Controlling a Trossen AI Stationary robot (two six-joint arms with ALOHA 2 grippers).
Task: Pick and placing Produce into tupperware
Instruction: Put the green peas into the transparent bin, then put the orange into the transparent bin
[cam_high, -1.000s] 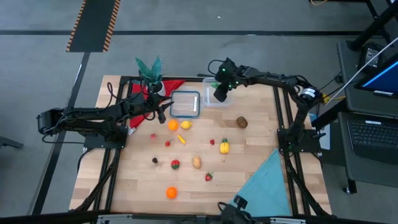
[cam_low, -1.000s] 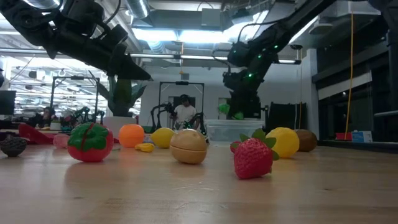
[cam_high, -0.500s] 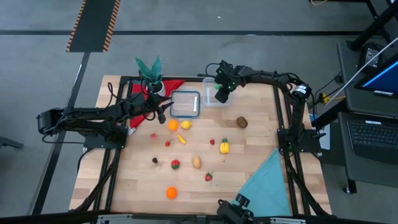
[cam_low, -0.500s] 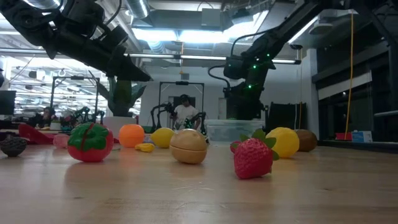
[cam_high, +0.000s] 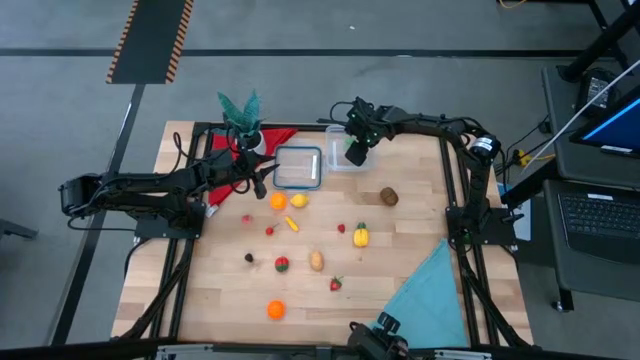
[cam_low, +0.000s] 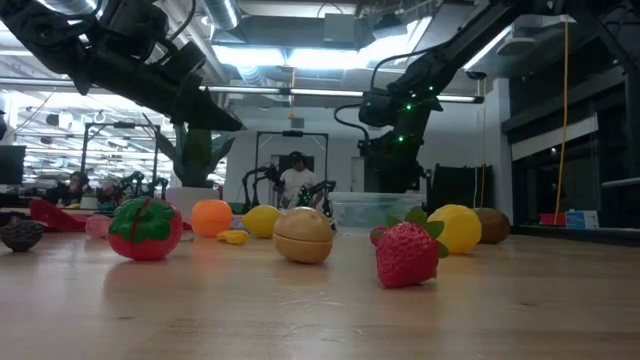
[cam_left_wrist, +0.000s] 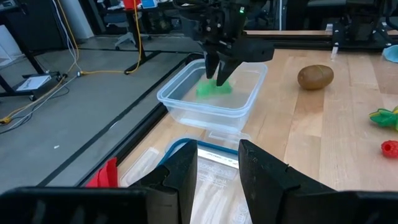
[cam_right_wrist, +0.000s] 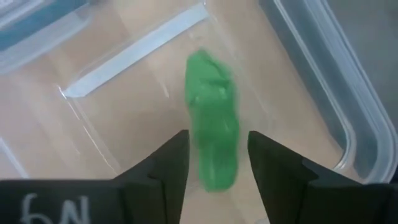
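Two dark, jointed arms carry black cables, the right arm (cam_high: 430, 127) showing small green lights and a silver collar.

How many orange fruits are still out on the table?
2. One orange lies just in front of the blue-rimmed lid; the other orange sits near the front edge. Nothing seems hidden.

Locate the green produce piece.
In the left wrist view the green piece lies inside the tupperware at the table's far edge, directly under the right end effector.
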